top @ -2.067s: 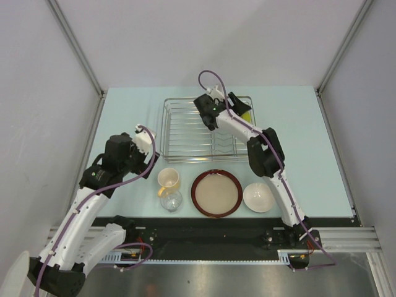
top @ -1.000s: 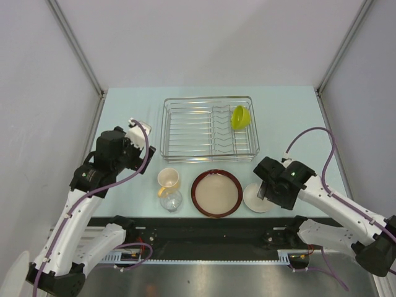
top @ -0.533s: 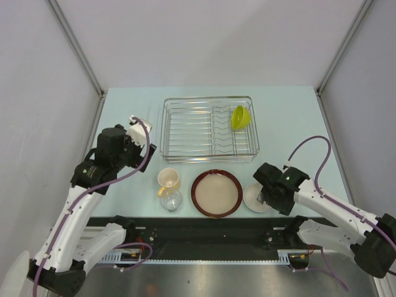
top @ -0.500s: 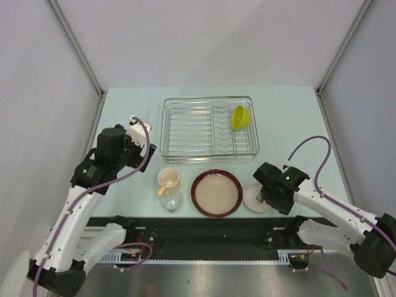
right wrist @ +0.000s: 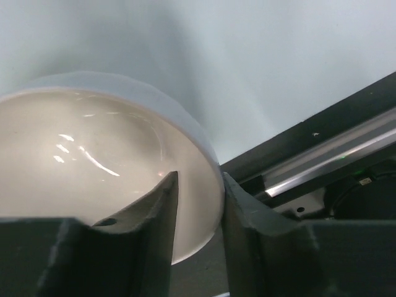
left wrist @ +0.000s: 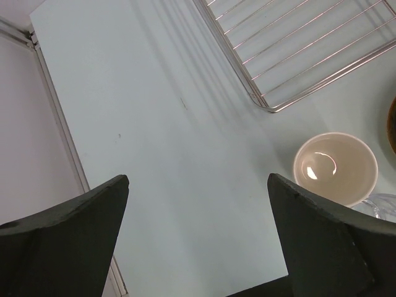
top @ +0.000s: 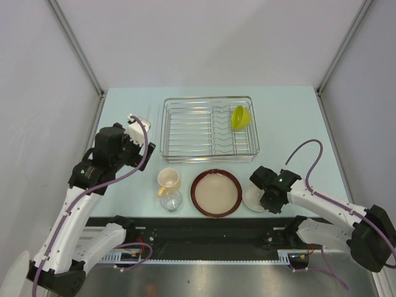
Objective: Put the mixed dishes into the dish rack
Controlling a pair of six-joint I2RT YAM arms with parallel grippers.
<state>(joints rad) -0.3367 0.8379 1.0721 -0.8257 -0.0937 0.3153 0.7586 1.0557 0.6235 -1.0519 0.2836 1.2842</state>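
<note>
Straddling rim of white bowl (right wrist: pixel 93 154): right pincer (right wrist: pixel 199 180).

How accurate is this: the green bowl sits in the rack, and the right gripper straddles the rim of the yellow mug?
One error: the right gripper straddles the rim of the white bowl, not the yellow mug, as the right wrist view shows. The green bowl does sit in the rack.
</note>
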